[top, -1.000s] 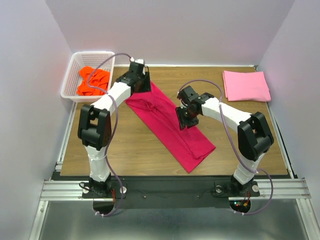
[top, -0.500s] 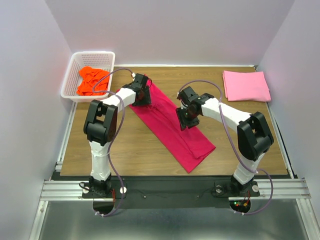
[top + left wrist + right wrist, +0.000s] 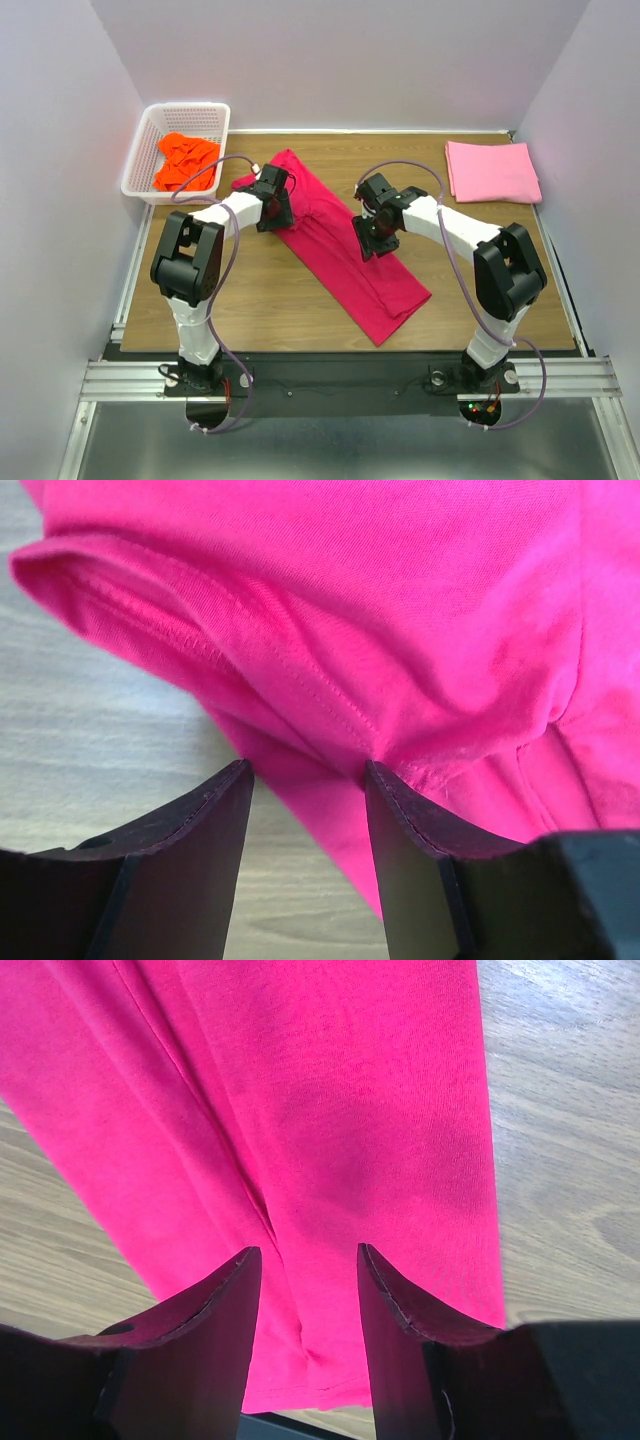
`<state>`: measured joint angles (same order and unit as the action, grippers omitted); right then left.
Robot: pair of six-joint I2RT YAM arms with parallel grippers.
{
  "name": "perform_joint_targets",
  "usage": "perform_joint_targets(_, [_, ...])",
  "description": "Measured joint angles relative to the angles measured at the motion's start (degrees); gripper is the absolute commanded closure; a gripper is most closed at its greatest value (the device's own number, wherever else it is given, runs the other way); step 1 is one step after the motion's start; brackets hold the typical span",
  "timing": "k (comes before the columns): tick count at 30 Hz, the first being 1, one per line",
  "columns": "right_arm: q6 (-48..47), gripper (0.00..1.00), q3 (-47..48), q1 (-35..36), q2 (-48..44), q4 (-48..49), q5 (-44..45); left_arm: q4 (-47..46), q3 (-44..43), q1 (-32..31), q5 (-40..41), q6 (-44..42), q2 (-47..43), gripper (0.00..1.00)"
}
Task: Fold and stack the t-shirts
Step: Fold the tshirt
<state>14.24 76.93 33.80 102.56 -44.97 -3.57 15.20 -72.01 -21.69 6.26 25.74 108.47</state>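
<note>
Three shirts in your view: the red shirt (image 3: 340, 255) lies as a long folded strip on the table (image 3: 250, 300), running 11 o'clock to 5 o'clock; the pink shirt (image 3: 492, 170) sits folded at 2 o'clock; the orange shirt (image 3: 185, 160) lies crumpled in the basket (image 3: 148, 135) at 10 o'clock. Your left gripper (image 3: 305, 770) is at the strip's 11 o'clock end, jaws apart either side of a hemmed fold. Your right gripper (image 3: 305, 1255) is over the strip's middle, jaws apart astride a lengthwise crease.

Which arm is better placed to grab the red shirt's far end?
Left. The left end effector, open, straddles an edge of the crimson shirt near its far end; the right end effector hangs over mid-cloth.
</note>
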Motion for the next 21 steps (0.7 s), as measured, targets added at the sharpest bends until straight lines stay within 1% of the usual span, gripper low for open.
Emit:
perform_joint_targets(5, [-0.37, 0.51, 0.00, -0.04, 0.17, -0.02, 0.37, 0.50, 0.35, 0.00, 0.28, 0.26, -0.76, 0.41])
perform_joint_targets(10, [-0.96, 0.54, -1.73, -0.76, 0.15, 0.48, 1.64, 2.58, -0.44, 0.00, 2.14, 0.02, -2.49, 0.40])
perform_joint_targets(14, [-1.29, 0.55, -4.96, -0.85, 0.11, 0.31, 2.03, 4.13, -6.12, 0.00, 4.70, -1.29, -2.40, 0.40])
perform_joint_targets(18, [-1.40, 0.55, -5.81, -0.85, 0.04, 0.20, 2.08, 3.58, -14.91, 0.00, 6.51, -2.78, 0.20, 0.41])
perform_joint_targets(21, [-1.38, 0.55, -5.81, -0.85, -0.57, 0.28, 2.08, 2.86, -19.06, 0.33, 7.41, -3.39, 3.34, 0.42])
